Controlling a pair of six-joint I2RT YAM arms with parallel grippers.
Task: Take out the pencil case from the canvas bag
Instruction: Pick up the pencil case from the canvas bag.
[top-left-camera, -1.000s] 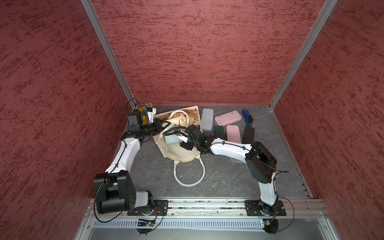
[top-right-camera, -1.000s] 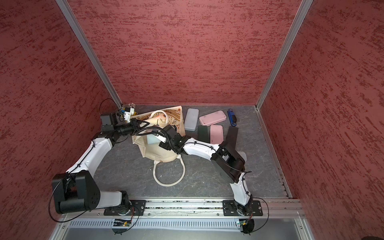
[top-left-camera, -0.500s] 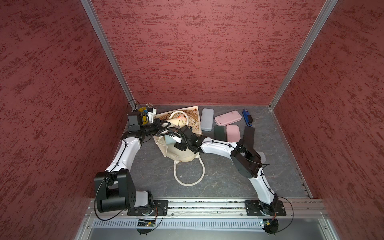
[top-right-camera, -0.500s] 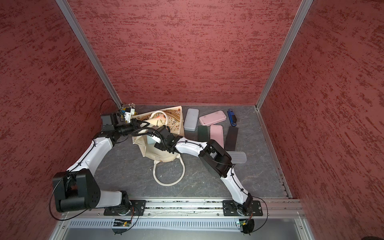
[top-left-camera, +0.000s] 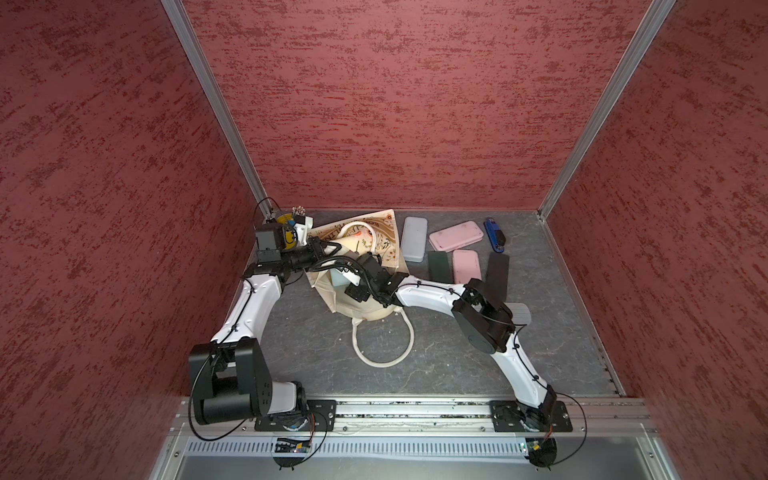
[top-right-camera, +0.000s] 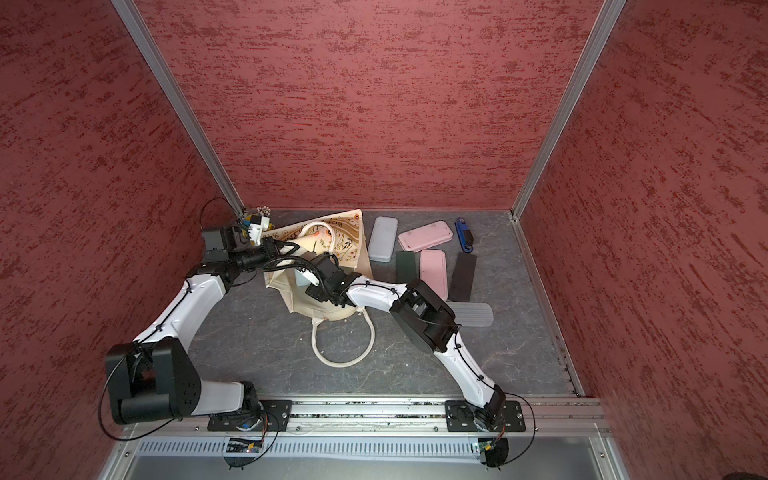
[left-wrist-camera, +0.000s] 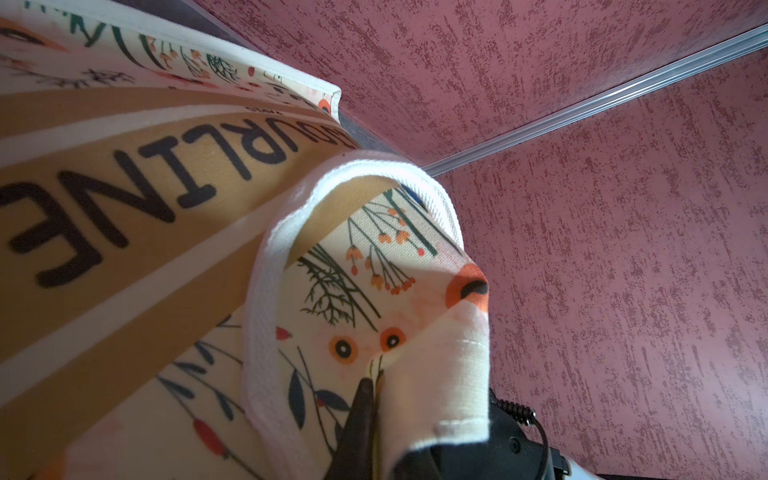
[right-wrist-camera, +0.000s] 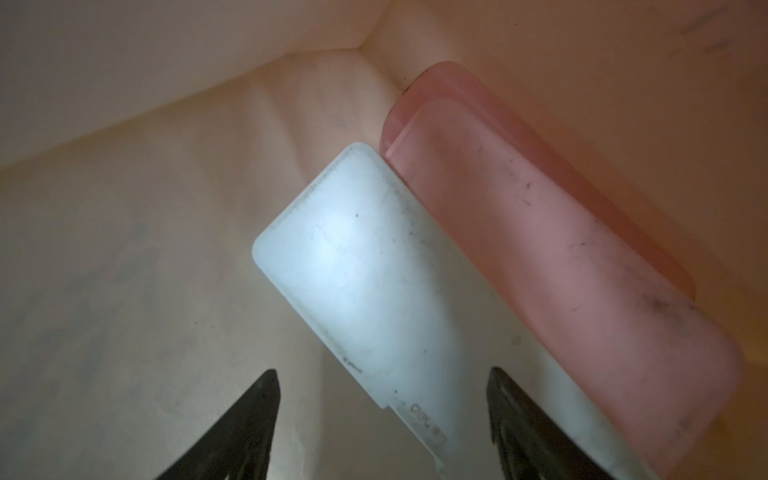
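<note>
Reaching deeper now, the right gripper (right-wrist-camera: 381, 371) sits inside the canvas bag (top-left-camera: 365, 309), jaws wide over the pale blue pencil case (right-wrist-camera: 353, 257) (pink case (right-wrist-camera: 540, 249) beside it). The left gripper (left-wrist-camera: 371, 386) pinches the bag open. Next: squeeze, then lift.

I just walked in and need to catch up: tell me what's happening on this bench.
The left gripper is shut on the rim of the canvas bag, holding its mouth up. The right gripper is inside the bag, jaws open on either side of a pale blue pencil case, not yet gripping it. A pink case lies beside that one. Several other cases lie on the table next to the bag.
</note>
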